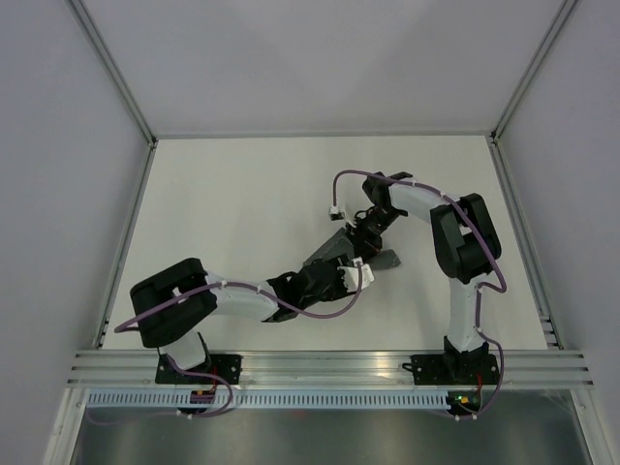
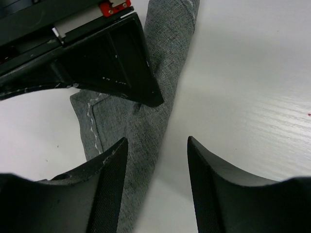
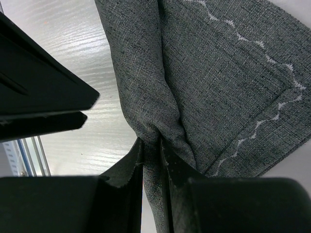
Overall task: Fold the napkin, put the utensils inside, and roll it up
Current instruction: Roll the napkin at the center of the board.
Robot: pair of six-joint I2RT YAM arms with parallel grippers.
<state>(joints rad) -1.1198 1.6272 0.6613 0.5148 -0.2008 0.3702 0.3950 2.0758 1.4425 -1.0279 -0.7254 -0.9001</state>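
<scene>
We're seeing the napkin (image 2: 170, 53) bunched into a long narrow bundle, lying on the table (image 2: 252, 97) mid-field between the 2 arms. A flat corner flap with the stitched line is sticking out to one side. No utensils are showing in any of the 3 views, and we can't tell whether any are wrapped inside

Right gripper (image 3: 151, 145) is pinching a ridge of the cloth, jaws pressed nearly together on the fold, with the fabric fanning away from the tips. Left gripper (image 2: 156, 143) is standing spread and squeezing nothing. The bundle is running through its gap, hugging the finger on the left of that view and leaving bare table beside the other

Key relation: the bundle's long axis is pointing straight ahead of the left jaws, crosswise to their closing line, so a squeeze would be taking it across its width. It's sitting off-centre though, toward 1 finger. The right gripper's finger is resting on the cloth just ahead of the left tips, so both are crowding the same stretch. The right is nearer, and only the right is holding

We're judging the roll as loose, not finished. The next move is probably calling for the left jaws to centre on the bundle while keeping clear of the right finger. Risk: the pinch dragging the roll open
</scene>
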